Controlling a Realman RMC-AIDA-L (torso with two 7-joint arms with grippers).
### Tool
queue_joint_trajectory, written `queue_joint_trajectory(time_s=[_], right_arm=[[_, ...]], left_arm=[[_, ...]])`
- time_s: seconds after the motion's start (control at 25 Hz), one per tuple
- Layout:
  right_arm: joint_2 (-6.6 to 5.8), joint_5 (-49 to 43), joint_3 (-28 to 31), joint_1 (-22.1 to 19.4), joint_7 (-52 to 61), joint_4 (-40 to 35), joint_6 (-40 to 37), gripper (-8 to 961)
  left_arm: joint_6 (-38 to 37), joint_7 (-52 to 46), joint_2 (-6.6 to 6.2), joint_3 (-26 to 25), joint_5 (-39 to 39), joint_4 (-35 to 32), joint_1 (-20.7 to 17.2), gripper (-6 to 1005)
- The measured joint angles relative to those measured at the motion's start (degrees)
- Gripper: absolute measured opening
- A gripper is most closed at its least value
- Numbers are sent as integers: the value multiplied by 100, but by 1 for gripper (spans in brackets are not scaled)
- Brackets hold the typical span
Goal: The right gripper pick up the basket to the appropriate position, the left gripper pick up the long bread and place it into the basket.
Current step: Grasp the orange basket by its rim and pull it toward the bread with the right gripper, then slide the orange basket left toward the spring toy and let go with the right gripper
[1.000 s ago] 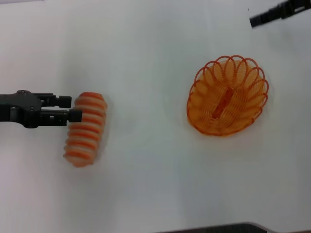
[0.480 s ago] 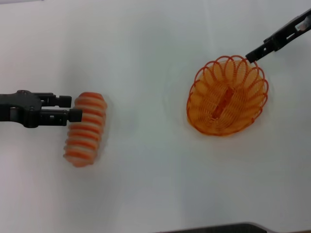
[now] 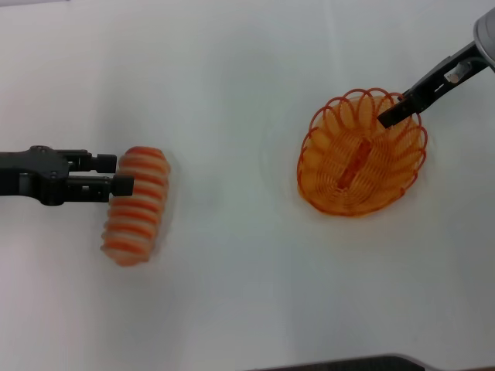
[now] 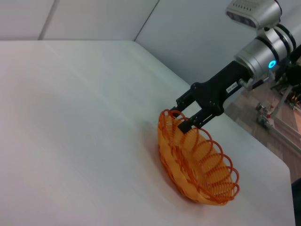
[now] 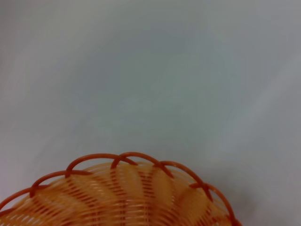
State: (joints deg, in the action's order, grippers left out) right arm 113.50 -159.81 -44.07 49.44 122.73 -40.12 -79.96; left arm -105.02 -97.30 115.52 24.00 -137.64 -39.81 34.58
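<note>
Head view, left to right. Left pincer lies low over the white bench at the left side, fingers parted, tips at the near upper flank of the long bread; one fingertip overlaps the loaf's edge, contact cannot be confirmed. Against the frames 1.0 s and 0.5 s ago, this arm and the loaf are unchanged in place: the bread lies flat on the bench, long axis running roughly toward and away from the robot, well apart from the basket. Basket sits on the bench right of centre, same spot as before, upright on its base. Right pincer: 1.0 s ago it was only a black tip at the upper right corner, 0.5 s ago its tip was at the far rim; now it has advanced further, tip over the far right arches of the rim. Left wrist view shows the right pincer with fingers spread, straddling the scalloped rim of the basket, not yet clenched. Right wrist view shows only rim arches of the basket and bare bench.
</note>
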Motion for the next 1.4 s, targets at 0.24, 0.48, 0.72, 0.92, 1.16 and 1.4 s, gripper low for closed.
queue_joint_trajectory(time_s=[0.24,0.48,0.72,0.92,1.16,1.4], right_arm=[[17,14,-2,-8,-28,53,8,528],[46,22,28,-1,-45,57,11,275],[-15,462,133,-152,-41,28,-154,108],[-115,1031,437,-406,-2,11,-276,85],[-292,2502,1177,-1042,-37,279,-336,77],[-278,3825,1437,-1666,-58,899,-164,74]], left_arm=[[-1,-6,5,9,1,0,-17,737],[-6,-9,6,4,2,0,-17,732],[-4,-9,6,13,2,0,-25,732],[1,-9,5,15,-6,0,-24,732],[11,-9,0,7,-9,0,-1,732],[31,-14,-13,0,-9,0,85,733]])
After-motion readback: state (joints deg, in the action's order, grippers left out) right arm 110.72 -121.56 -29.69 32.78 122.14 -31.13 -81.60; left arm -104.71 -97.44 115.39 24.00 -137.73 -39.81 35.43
